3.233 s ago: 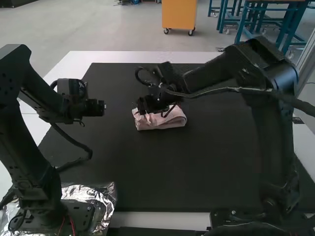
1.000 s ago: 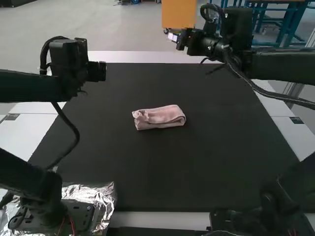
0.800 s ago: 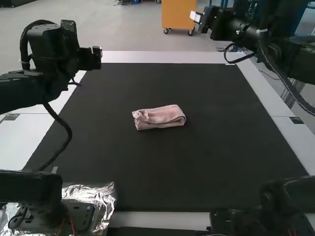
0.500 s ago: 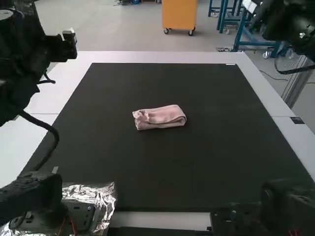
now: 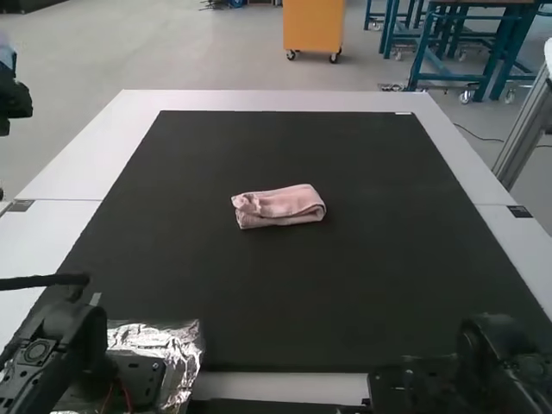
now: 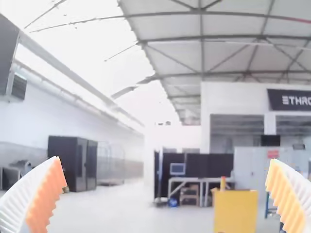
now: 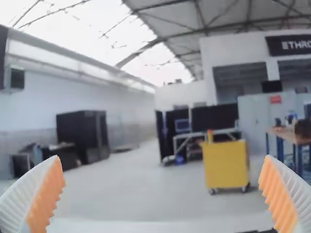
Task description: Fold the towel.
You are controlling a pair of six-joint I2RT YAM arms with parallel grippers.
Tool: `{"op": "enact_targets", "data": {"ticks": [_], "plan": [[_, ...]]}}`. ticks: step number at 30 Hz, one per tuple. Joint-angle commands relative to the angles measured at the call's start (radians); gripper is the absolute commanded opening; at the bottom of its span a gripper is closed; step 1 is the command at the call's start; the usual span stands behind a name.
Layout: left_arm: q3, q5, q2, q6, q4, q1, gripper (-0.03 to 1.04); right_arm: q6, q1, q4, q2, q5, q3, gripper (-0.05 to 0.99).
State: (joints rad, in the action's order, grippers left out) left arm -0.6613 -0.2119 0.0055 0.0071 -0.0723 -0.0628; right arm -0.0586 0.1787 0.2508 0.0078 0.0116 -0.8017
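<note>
Can see a pink towel [image 5: 279, 208] in the high view, folded up into a small, long bundle and laid down flat on a big black mat [image 5: 285, 293]. Lies close to the middle, but a bit more toward the far side, with a smooth, round fold at its right end and a lumpy, crinkly bit at its left end. Can see a white table [image 5: 259, 100] under the mat, and some shiny foil [image 5: 155, 341] at the near left, right beside the bottom of the left arm [image 5: 53, 366]. Can find the low part of the right arm [image 5: 500, 358] at the near right, well apart from the towel. Can spot a dark lump [image 5: 14, 99] at the high view's left edge, too cut off to name. In the left wrist view, can see the left gripper [image 6: 166, 162] held wide open, with bumpy orange pads [image 6: 48, 191] far apart. In the right wrist view, can see the right gripper [image 7: 163, 161] held wide open too, with a large gap between its white fingers [image 7: 26, 194].
</note>
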Motion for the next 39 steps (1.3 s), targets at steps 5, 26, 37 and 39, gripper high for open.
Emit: {"op": "enact_targets", "data": {"ticks": [5, 26, 37, 39], "plan": [[0.192, 0.094, -0.006, -0.038, 0.160, -0.002, 0.97, 0.230, -0.010, -0.249, -0.003, 0.192, 0.196, 0.92], [0.661, 0.134, -0.004, -0.187, 0.307, 0.006, 0.97, 0.062, -0.010, -0.492, -0.005, 0.324, 0.803, 0.92], [0.661, 0.134, -0.006, -0.202, 0.065, 0.004, 0.97, 0.105, -0.010, -0.297, -0.005, 0.283, 0.803, 0.92], [0.661, 0.134, -0.006, -0.202, 0.063, 0.006, 0.97, 0.105, -0.010, -0.297, -0.005, 0.275, 0.803, 0.92]]}}
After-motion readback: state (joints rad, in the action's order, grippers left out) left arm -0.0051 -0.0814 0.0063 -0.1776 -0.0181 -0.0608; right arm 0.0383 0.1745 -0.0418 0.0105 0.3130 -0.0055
